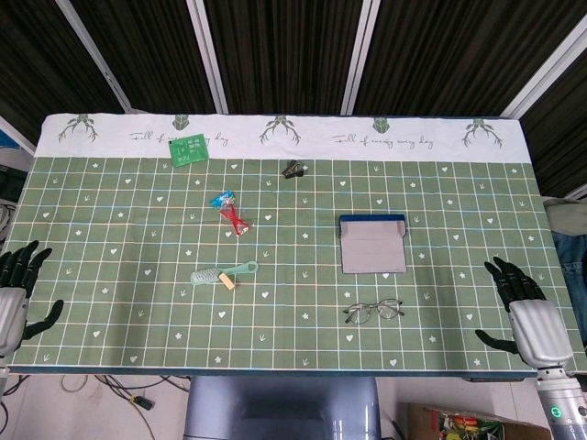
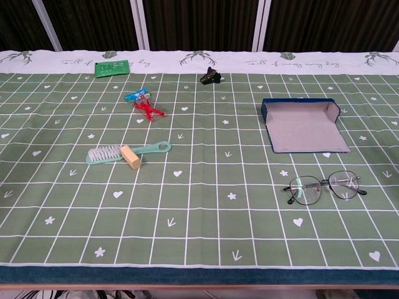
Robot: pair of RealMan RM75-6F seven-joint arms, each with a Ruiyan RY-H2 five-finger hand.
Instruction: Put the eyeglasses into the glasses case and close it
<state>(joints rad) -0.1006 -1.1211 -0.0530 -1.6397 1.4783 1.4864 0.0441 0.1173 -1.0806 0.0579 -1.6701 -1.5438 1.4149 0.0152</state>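
Two hands rest at the near corners of the table [image 1: 110, 275], both holding nothing with fingers spread apart. The right hand [image 1: 527, 321] sits at the near right edge; the left hand [image 1: 14, 298] at the near left edge. The eyeglasses [image 1: 373, 311] lie well to the left of the right hand, folded, lenses side by side with the long axis running across the table, left to right. Just beyond them, farther from the right hand, the glasses case [image 1: 372, 244] lies open, its grey lining facing up and its blue wall at the far end; its flap reaches toward the eyeglasses without touching them. Between the left hand and the case lies a green brush [image 1: 223, 273], a tan block touching its handle, long axis roughly across the table.
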